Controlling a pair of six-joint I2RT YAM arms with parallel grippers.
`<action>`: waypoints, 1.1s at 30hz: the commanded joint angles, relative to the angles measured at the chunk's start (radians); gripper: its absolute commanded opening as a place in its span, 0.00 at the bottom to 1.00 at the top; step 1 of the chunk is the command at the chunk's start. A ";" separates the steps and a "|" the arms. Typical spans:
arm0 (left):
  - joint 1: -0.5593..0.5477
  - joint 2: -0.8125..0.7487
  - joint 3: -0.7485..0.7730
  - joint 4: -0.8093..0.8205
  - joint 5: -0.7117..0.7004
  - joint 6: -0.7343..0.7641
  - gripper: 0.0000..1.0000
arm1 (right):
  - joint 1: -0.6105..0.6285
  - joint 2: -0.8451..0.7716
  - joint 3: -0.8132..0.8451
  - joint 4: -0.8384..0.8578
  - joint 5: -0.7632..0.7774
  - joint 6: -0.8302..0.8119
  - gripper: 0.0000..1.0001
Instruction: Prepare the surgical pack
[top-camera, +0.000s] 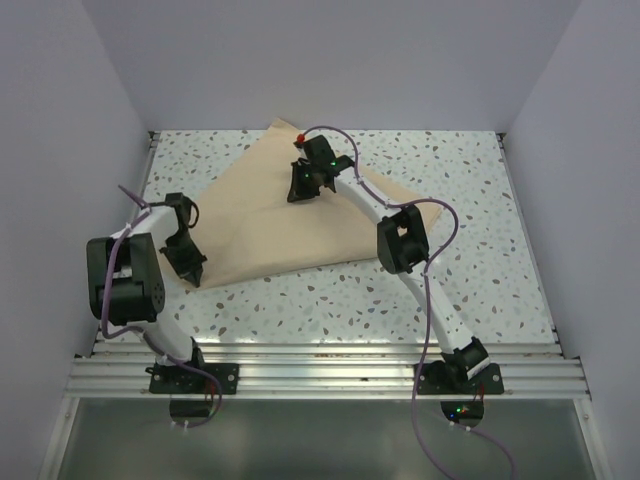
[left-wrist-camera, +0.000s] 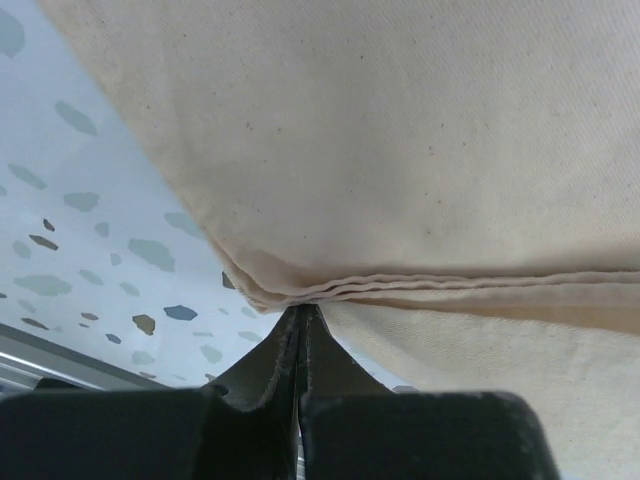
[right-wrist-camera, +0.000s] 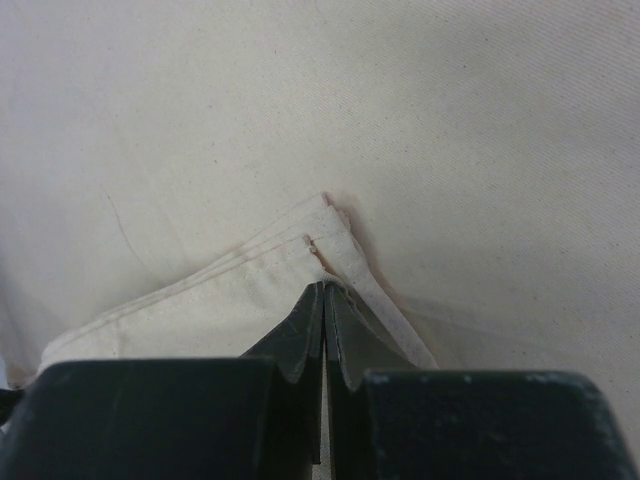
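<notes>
A large tan cloth (top-camera: 265, 215) lies folded into a rough triangle on the speckled table; no tray, instruments, gauze or packets show. My left gripper (top-camera: 192, 272) is at the cloth's near-left corner. In the left wrist view its jaws are shut, and the left gripper (left-wrist-camera: 300, 310) pinches the layered hem of the cloth (left-wrist-camera: 400, 150). My right gripper (top-camera: 296, 192) sits over the far middle of the cloth. In the right wrist view its jaws are shut too, and the right gripper (right-wrist-camera: 323, 286) nips a hemmed corner of the cloth (right-wrist-camera: 250, 280) that lies on a lower layer.
Bare speckled table (top-camera: 330, 300) surrounds the cloth, with white walls on the left, the right and at the back. A ribbed metal rail (top-camera: 320, 372) runs along the near edge, where both arm bases are bolted. A purple cable loops along the right arm.
</notes>
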 joint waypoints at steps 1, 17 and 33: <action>-0.003 -0.052 0.055 -0.044 -0.048 0.011 0.00 | -0.004 0.039 -0.006 -0.049 0.037 -0.028 0.00; -0.091 -0.045 0.219 0.051 0.171 0.021 0.00 | -0.008 0.023 -0.017 -0.050 0.032 -0.022 0.00; 0.014 0.042 0.076 0.069 0.120 0.043 0.00 | -0.008 0.025 -0.023 -0.055 0.031 -0.025 0.00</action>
